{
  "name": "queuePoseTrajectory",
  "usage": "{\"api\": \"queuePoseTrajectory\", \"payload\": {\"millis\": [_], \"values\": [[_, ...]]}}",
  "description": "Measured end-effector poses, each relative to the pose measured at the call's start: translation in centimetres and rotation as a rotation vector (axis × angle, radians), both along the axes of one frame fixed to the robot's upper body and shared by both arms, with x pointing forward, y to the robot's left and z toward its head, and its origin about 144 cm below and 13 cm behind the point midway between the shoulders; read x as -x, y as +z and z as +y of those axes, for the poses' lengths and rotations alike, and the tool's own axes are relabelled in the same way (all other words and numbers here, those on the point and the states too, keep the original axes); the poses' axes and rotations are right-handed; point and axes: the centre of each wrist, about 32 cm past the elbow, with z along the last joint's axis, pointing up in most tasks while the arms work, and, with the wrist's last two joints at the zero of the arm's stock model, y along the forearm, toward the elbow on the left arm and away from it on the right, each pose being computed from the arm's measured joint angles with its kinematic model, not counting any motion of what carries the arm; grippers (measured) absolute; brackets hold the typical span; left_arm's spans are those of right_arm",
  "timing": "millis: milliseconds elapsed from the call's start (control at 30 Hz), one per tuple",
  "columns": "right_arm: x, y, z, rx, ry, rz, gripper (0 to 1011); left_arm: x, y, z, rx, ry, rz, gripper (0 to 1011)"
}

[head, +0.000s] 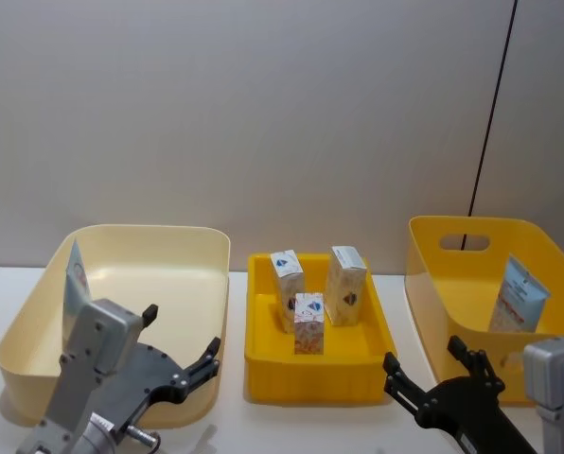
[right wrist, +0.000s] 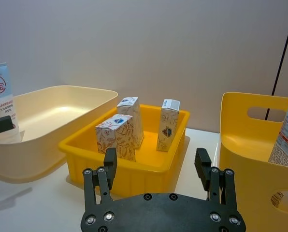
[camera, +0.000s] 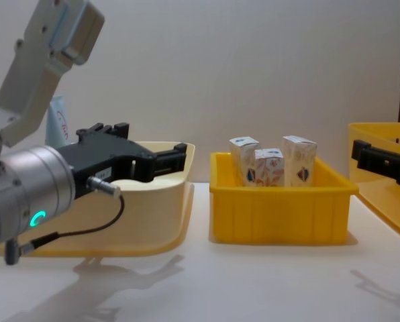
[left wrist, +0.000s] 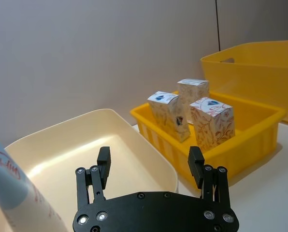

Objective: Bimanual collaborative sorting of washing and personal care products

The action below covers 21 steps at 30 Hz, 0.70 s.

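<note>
Black and spread wide, the left gripper (head: pixel 180 333) holds nothing, near the cream bin (head: pixel 149 229). The right gripper (head: pixel 422 355) is spread and empty too, near the gap between the yellow tray (head: pixel 310 378) and the yellow bin (head: pixel 443 274).

Three cartons (head: pixel 345 284) stand close together in the tray, probably waiting to be picked. One tube (head: pixel 74 284) leans in the cream bin and the other tube (head: pixel 519 298) in the yellow bin, so they look sorted.

The tray walls are low. Coming down from above looks easiest.
</note>
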Motion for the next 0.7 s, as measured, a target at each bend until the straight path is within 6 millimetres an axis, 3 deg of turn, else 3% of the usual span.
{"api": "queuePoseTrajectory", "payload": {"millis": [700], "values": [[0.03, -0.02, -0.01, 0.0, 0.0, 0.001, 1001, 0.56, -0.47, 0.1, -0.02, 0.035, -0.016, 1000]]}}
